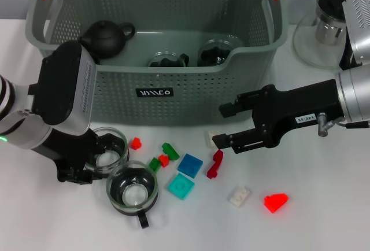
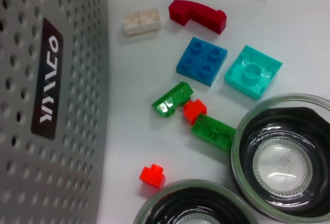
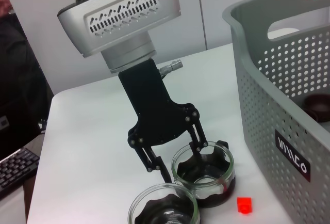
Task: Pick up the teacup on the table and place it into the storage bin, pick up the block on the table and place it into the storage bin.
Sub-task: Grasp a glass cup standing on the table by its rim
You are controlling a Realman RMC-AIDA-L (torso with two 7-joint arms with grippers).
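The grey-green storage bin point(image 1: 173, 83) stands at the back; it also shows in the left wrist view point(image 2: 51, 131) and the right wrist view point(image 3: 278, 110). Two glass teacups stand at the front left, one point(image 1: 108, 148) behind the other point(image 1: 133, 187). My left gripper point(image 3: 181, 161) is open, its fingers straddling the near wall of the rear teacup point(image 3: 203, 172). Loose blocks lie in the middle: blue point(image 1: 190, 165), teal point(image 1: 181, 187), dark red point(image 1: 215, 163), greens and small reds. My right gripper point(image 1: 225, 126) is open well above the table.
The bin holds a black teapot point(image 1: 107, 37) and two glass cups point(image 1: 167, 60). A glass pitcher point(image 1: 326, 28) stands at the back right. A white block point(image 1: 239, 196) and a bright red block point(image 1: 276, 202) lie at the front right.
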